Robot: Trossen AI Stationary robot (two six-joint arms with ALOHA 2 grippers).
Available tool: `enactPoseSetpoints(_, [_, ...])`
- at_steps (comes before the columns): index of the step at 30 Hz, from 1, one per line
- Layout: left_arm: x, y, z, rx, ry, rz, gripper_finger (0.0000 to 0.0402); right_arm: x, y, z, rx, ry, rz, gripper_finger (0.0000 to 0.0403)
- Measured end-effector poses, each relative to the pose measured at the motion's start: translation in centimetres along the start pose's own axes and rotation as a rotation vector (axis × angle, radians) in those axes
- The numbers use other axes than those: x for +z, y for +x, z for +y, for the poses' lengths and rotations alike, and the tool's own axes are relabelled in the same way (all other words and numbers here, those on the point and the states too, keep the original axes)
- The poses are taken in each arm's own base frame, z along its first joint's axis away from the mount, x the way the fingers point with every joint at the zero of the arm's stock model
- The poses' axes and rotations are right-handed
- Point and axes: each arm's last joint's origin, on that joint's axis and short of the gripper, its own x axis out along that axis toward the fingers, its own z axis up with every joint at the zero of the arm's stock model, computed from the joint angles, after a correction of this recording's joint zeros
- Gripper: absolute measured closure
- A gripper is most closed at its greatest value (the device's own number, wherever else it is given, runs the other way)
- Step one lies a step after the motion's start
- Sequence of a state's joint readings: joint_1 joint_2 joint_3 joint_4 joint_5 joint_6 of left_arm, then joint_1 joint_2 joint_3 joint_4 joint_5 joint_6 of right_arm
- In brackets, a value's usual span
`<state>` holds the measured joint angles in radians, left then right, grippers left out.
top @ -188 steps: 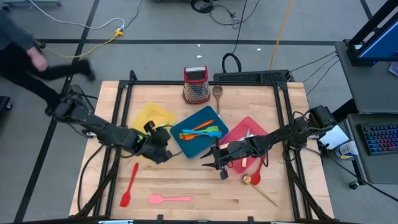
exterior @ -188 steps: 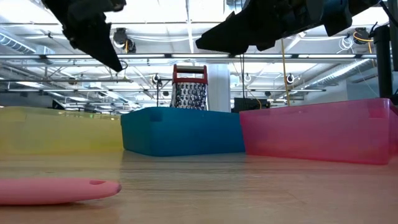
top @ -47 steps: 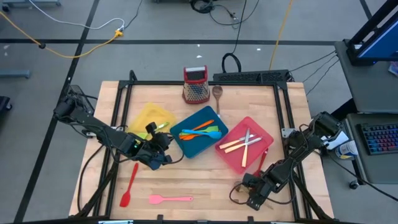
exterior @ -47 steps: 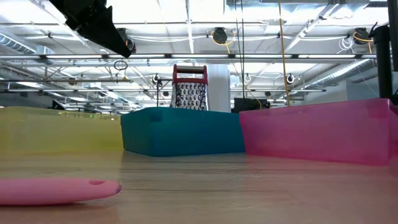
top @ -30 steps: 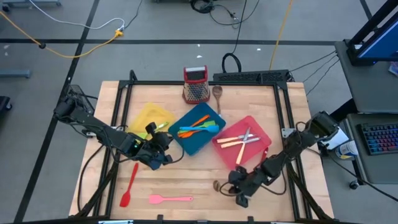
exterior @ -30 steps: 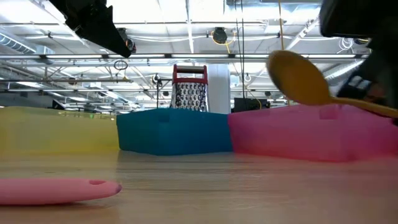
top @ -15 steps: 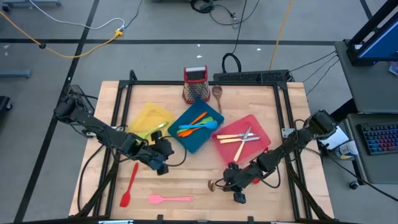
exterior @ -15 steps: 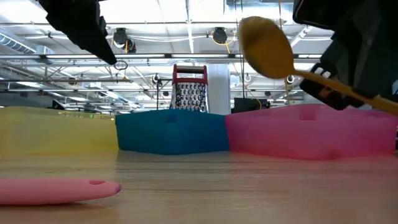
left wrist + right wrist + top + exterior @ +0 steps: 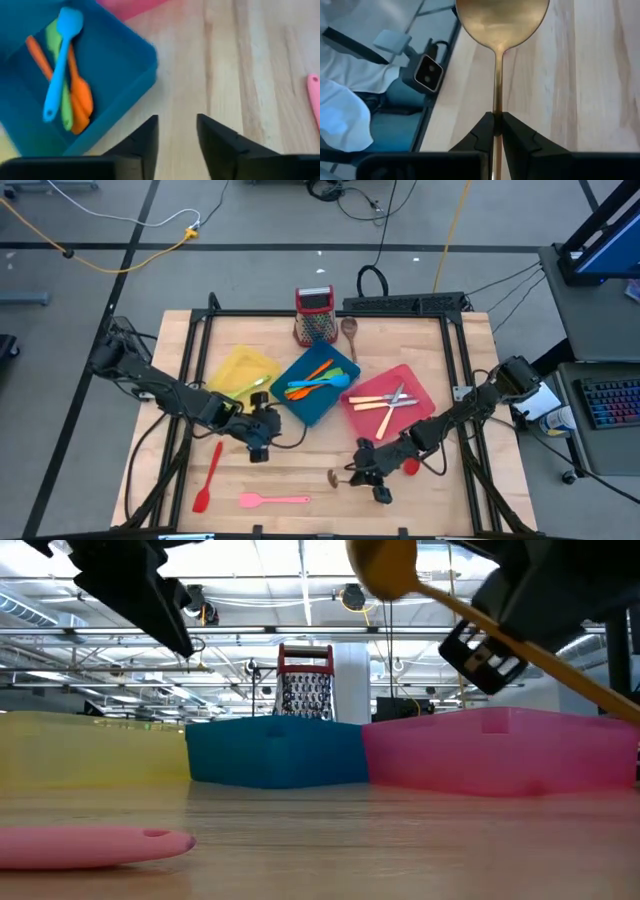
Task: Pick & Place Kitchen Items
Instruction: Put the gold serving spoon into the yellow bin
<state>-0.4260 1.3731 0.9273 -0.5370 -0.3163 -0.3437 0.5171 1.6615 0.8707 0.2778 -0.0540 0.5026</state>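
Trays: three, namely one yellow tray (image 9: pixel 243 370), one teal tray (image 9: pixel 318 402), one pink-red tray (image 9: pixel 420 405).

Spatulas in the teal tray: four, namely two orange spatulas (image 9: pixel 80 95), one green spatula (image 9: pixel 62 95), one blue spatula (image 9: pixel 60 60).

Loose spatulas on the near surface: two, namely one red spatula (image 9: pixel 207 477), one pink spatula (image 9: pixel 274 499).

Pale-handled cutlery in the pink-red tray (image 9: pixel 387 402): exact count unclear.

Spoons: three, namely one golden spoon (image 9: pixel 499 22), one red spoon, one wooden spoon (image 9: pixel 350 333) at the far edge.

Box graters: one box grater (image 9: pixel 315 316).

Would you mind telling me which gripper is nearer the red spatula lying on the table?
The left. The left gripper hovers over the table, well to the right of the red spatula. The right gripper, shut on a gold spoon, is farther off across the table.
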Motion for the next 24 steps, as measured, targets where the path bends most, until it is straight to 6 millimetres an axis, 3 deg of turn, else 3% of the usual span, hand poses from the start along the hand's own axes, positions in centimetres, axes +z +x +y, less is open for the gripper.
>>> enactPoseSetpoints(6, [0.4,1.6,-0.7,0.002,0.045,-0.024,0.0221,1.3,-0.6,-0.2,0.014,-0.09,-0.079,0.0383])
enactPoseSetpoints(13, [0.5,3.1,-1.2,0.021,0.045,-0.038,0.0218,3.2,-2.0,-1.2,-0.129,-0.227,-0.21,0.0383])
enactPoseSetpoints(24, [2.2,4.3,-2.1,0.011,0.078,-0.214,0.0218,6.2,-3.3,-2.4,-0.341,-0.373,-0.476,0.0383])
